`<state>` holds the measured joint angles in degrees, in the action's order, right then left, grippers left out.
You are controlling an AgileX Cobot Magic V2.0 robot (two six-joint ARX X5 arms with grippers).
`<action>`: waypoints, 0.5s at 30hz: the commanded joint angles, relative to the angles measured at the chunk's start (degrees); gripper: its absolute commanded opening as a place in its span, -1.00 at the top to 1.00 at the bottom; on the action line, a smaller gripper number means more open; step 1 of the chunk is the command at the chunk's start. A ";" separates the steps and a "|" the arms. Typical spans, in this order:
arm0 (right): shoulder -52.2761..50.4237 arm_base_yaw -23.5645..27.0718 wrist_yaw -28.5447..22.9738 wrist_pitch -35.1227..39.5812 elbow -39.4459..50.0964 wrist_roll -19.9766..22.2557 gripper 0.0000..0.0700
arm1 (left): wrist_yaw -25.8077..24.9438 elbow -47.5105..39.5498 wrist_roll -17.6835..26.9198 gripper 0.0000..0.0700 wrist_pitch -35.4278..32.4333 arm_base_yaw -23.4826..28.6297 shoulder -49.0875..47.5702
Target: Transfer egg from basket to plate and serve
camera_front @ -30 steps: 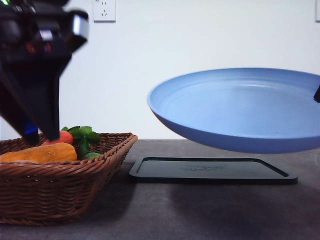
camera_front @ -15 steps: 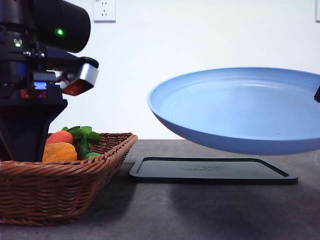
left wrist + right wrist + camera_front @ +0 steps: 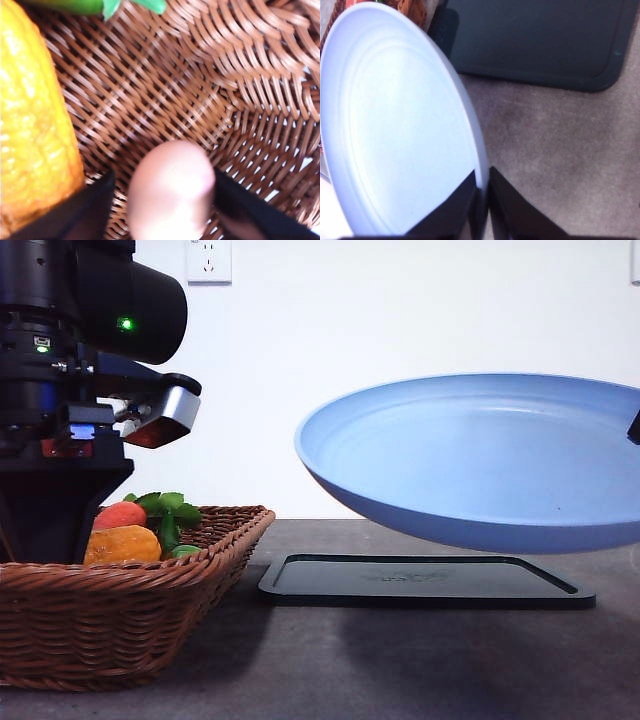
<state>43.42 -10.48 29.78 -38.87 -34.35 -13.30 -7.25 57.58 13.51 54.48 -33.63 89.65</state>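
The brownish-pink egg (image 3: 170, 185) lies on the floor of the brown wicker basket (image 3: 165, 90), near a corner of it. My left gripper (image 3: 165, 215) is open and straddles the egg: one finger (image 3: 95, 205) stands a little off it, the other (image 3: 245, 215) is against its side. In the front view my left arm (image 3: 60, 470) reaches down into the basket (image 3: 110, 620), whose wall hides the fingers and the egg. The light-blue plate (image 3: 470, 460) hangs tilted above the table, with my right gripper (image 3: 482, 200) shut on its rim (image 3: 475, 165).
A yellow corn cob (image 3: 30, 115) lies right beside the egg and shows over the basket rim (image 3: 122, 543), next to a red vegetable (image 3: 120, 513) with green leaves (image 3: 165, 505). A flat black tray (image 3: 425, 578) lies on the dark table under the plate.
My left arm has come down into the basket, its fingers dropping behind the wall. Over the last half second it barely moved. The plate has stayed where it hangs.
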 commanded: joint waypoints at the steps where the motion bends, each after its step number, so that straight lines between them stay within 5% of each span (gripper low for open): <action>1: 0.20 -0.11 0.20 1.03 -0.26 0.46 1.00 | 0.20 1.09 0.60 0.28 0.15 -0.52 0.96; 15: 0.38 -0.11 -0.17 2.39 -0.26 0.25 1.00 | 0.21 3.44 -0.27 0.43 1.35 -0.52 0.96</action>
<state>43.46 -10.48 29.54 -37.27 -34.35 -13.32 -7.22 58.99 13.55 55.85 -33.63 89.65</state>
